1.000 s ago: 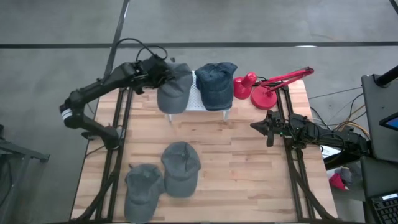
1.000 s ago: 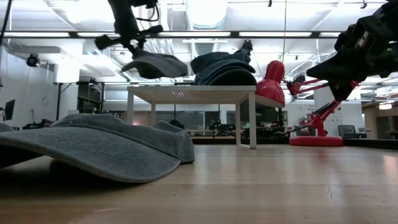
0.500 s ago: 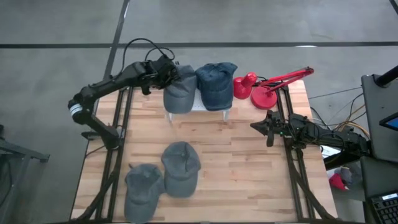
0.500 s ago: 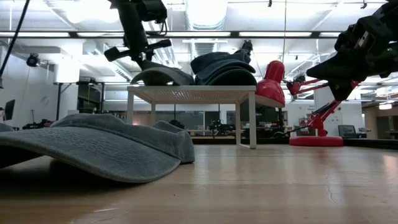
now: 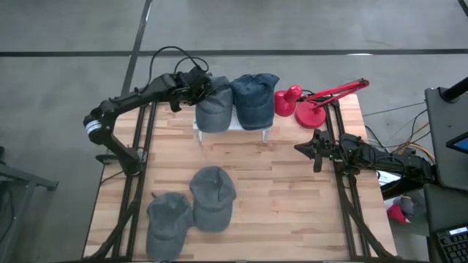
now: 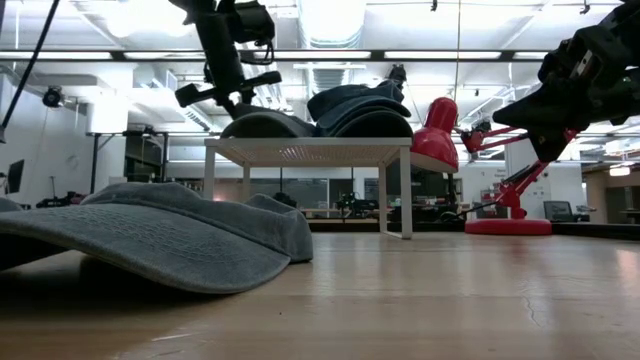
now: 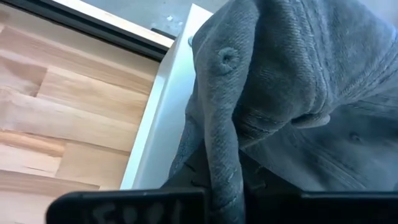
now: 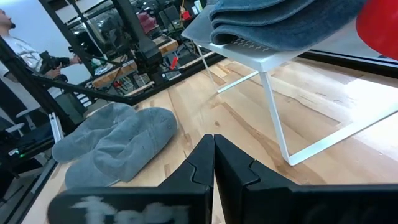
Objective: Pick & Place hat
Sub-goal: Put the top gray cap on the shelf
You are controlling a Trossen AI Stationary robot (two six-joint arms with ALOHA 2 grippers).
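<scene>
My left gripper (image 5: 196, 84) is shut on a grey hat (image 5: 214, 111) that lies on the left part of a small white rack (image 5: 232, 127) at the table's far edge. A dark blue hat (image 5: 254, 98) sits on the same rack, touching the grey hat's right side. In the low view the grey hat (image 6: 265, 125) rests on the rack top (image 6: 310, 145) under the left gripper (image 6: 235, 98). My right gripper (image 5: 316, 151) waits shut, above the table's right edge. My left gripper pinches a raised fold of the grey hat's crown cloth (image 7: 222, 168) between its two fingers, just below a stitched eyelet. It comes slanting down from the table's far left. The hat's underside lies on the rack top.
Two more grey hats (image 5: 213, 196) (image 5: 168, 223) lie overlapping on the near left of the table. A red desk lamp (image 5: 307, 104) stands right of the rack. Bare wood lies between the rack and the near hats. A person shows beyond the table (image 8: 15, 43).
My left gripper, still shut on the grey hat, has moved toward the table's right and down. The hat has gone from hanging above the rack's left side to lying on the rack beside the blue hat.
</scene>
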